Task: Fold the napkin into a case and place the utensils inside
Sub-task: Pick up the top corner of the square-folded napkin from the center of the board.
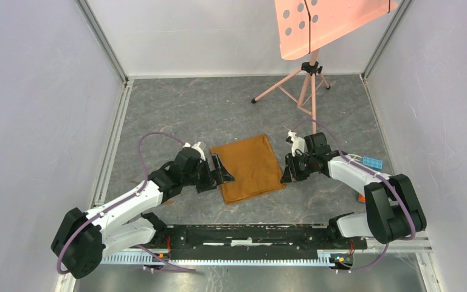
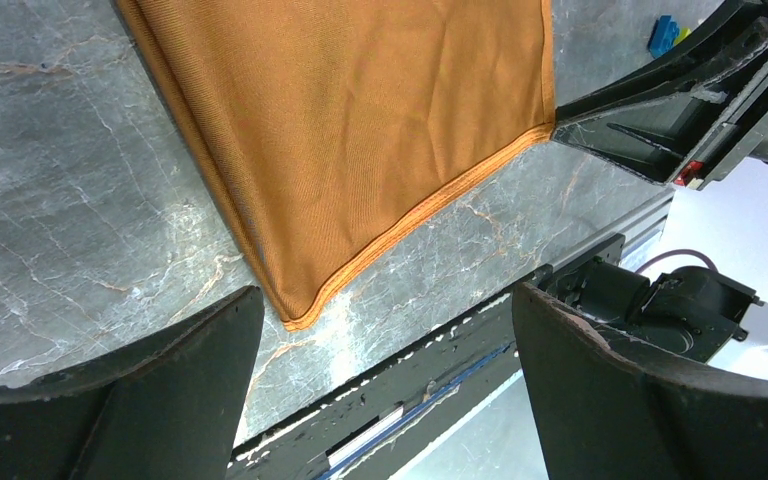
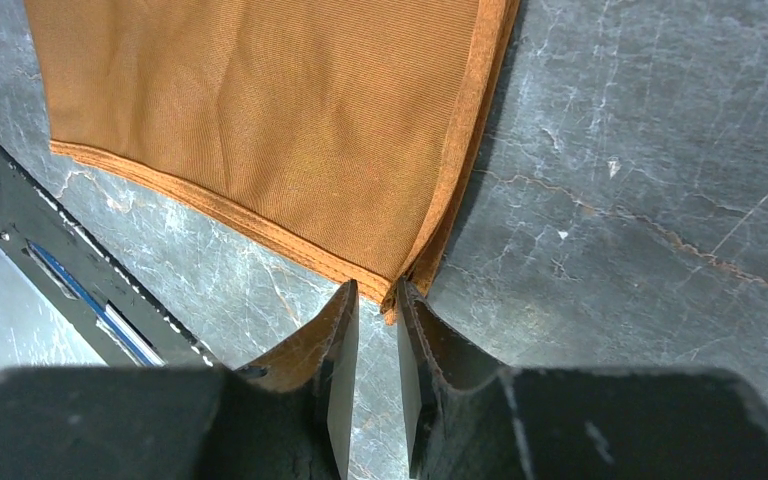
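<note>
Left hand [image 2: 382, 300], right hand [image 3: 377, 300], one napkin [image 1: 249, 167]

The desk [image 1: 219, 109] under me is a grey stone-look slab, veined with pale and rusty streaks. White panels close it in: a left wall [image 1: 36, 91], a back wall [image 1: 219, 30] and a right wall [image 1: 438, 73], joined at the far corners by slanting metal posts [image 1: 103, 42]. At the back right a salmon-pink perforated panel [image 1: 328, 24] leans on a pink tripod [image 1: 304, 85] whose feet rest on the desk. A black rail [image 1: 249, 234] runs along the near edge. The light is soft and even, and shadows are faint.
</note>
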Robot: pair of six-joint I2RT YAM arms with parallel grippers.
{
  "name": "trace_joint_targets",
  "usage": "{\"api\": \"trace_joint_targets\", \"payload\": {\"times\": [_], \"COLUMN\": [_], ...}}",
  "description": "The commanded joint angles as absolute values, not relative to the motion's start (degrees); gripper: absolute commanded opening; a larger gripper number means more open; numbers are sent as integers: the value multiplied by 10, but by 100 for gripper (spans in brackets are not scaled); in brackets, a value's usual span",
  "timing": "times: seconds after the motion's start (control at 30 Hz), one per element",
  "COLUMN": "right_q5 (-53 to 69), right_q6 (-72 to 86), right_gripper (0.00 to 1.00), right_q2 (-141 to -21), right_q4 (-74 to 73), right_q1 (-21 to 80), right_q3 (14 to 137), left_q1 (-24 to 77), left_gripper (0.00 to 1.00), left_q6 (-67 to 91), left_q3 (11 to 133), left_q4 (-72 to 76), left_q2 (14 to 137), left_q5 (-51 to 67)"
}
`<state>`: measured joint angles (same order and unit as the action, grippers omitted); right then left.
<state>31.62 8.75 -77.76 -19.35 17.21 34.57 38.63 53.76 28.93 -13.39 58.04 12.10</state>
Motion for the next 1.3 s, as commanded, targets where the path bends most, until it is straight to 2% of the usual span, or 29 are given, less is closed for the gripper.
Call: {"api": "trace_joint_targets", "payload": {"times": [0.0,0.37,0.83,1.27], "right_q5": [333,317,316,315], "right_q6": [91,94,117,141], "right_gripper": [26,24,0,0], "right_q2": [-778,-778,-755,-738], "right_q4": [-177,-179,-208,-194], "right_q1": [178,182,204,210], "right_q3": [337,325,365,364], "left_q1": [383,381,380,379], "left_gripper": [100,100,100,100], "left_q6": [519,521,525,503], "left_q3": [296,290,279,279], "left_q4": [-121,-112,-107,-144], "left_q2": [572,574,569,589], "left_q5": [115,119,116,85]}}
